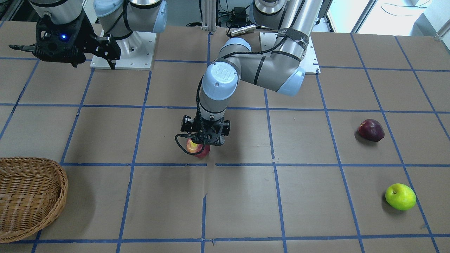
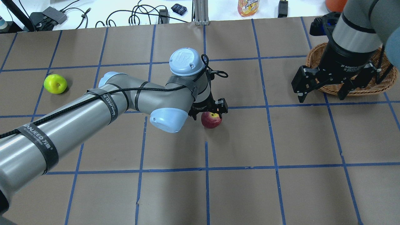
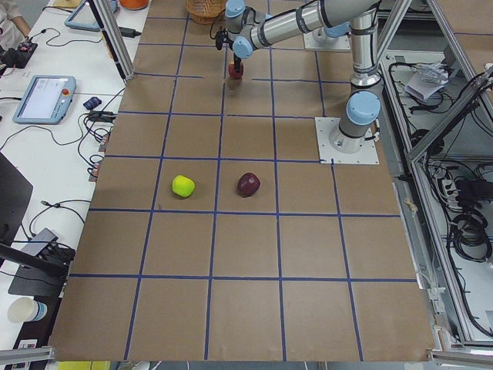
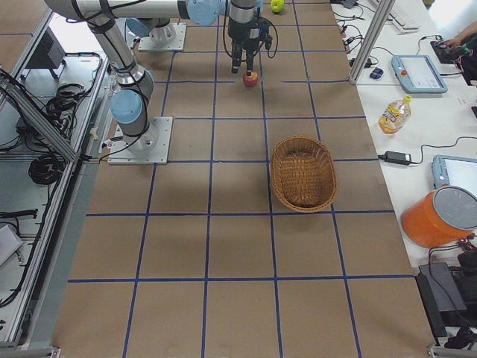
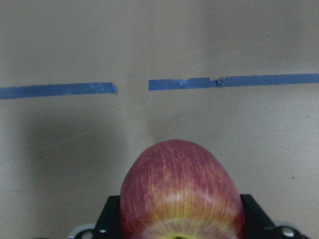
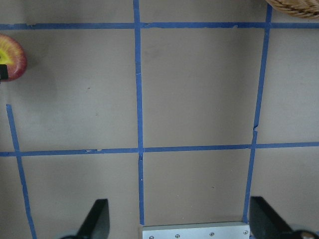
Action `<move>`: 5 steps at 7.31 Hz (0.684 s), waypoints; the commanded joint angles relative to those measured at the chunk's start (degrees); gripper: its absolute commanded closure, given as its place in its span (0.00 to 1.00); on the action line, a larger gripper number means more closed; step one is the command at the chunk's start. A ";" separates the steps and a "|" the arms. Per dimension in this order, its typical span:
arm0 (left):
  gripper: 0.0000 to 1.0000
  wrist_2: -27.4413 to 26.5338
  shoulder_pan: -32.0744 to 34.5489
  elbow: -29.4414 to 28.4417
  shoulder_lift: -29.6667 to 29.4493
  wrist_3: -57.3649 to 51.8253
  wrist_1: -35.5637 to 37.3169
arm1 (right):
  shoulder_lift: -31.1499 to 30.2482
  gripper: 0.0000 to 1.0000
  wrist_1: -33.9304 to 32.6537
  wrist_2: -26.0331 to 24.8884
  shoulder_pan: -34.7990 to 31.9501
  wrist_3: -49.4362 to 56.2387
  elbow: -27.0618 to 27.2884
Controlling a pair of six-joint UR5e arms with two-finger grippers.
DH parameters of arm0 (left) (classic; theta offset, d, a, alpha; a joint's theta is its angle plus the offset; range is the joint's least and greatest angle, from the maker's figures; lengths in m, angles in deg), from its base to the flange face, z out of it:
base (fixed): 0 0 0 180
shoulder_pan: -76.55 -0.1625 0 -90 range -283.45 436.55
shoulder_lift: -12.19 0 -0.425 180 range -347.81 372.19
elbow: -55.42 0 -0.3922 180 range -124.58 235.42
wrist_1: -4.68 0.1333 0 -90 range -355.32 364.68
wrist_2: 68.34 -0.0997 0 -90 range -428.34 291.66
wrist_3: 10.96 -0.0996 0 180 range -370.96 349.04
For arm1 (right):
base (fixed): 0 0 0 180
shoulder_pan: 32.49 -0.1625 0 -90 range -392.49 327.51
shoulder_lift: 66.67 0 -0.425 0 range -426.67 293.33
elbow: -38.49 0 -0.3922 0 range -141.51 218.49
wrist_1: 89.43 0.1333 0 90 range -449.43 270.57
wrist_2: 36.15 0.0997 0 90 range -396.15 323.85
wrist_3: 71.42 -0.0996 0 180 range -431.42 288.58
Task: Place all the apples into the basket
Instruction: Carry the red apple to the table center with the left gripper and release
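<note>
Left gripper [image 1: 203,140] points straight down, wide open just over the red apple [image 5: 182,191], not holding it. The apple is right under the gripper at the middle of the surface [image 1: 246,211]; can't tell if it is resting there. It looks firm, round, smooth-skinned and fairly heavy, so likely to slip or roll and to bruise if squeezed hard. Best hold is across the widest part, stem up. Right gripper [image 2: 322,93] is wide open and empty, hanging by the basket [image 1: 63,186] at the surface's right end. Maroon apple [image 1: 371,130] and green apple [image 1: 400,196] lie near the left end, the green one closer to the far edge.
</note>
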 commanded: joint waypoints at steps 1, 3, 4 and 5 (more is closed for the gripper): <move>0.00 -0.06 -2.24 -3.34 2.25 -0.90 -0.81 | 0.05 0.00 -1.24 0.67 0.35 -0.17 0.49; 0.00 -1.36 -9.78 -8.27 6.20 -13.38 -15.69 | 1.70 0.00 -4.21 1.72 0.35 -3.92 1.54; 0.00 -3.73 -13.91 -8.20 8.31 -18.87 -19.94 | 3.46 0.00 -7.71 2.08 0.18 -6.74 1.64; 0.00 -5.84 -19.26 -8.03 9.98 -28.50 -23.46 | 5.04 0.00 -8.01 3.13 0.09 -7.37 1.55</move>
